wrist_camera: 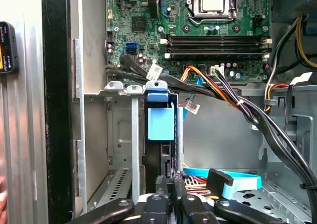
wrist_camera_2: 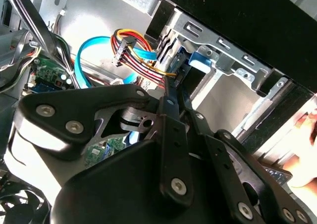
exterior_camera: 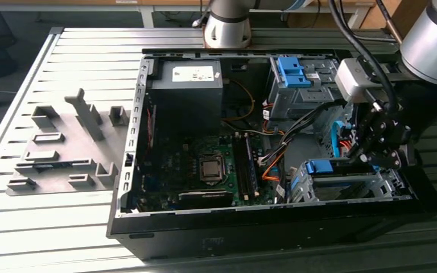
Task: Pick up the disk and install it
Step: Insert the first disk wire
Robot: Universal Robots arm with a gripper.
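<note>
Hanging at the slatted metal desk's (exterior_camera: pixel 66 51) four o'clock, the black gripper (exterior_camera: pixel 376 152) clamps the blue-framed disk (wrist_camera: pixel 161 122) upright in a steel cage (exterior_camera: pixel 355 190).

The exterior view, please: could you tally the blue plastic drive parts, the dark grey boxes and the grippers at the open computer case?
Blue plastic drive parts: 2, the disk in the near cage and a bare bracket in the far cage
Dark grey box with a white sticker: 1
Gripper: 1
Total: 4
</note>
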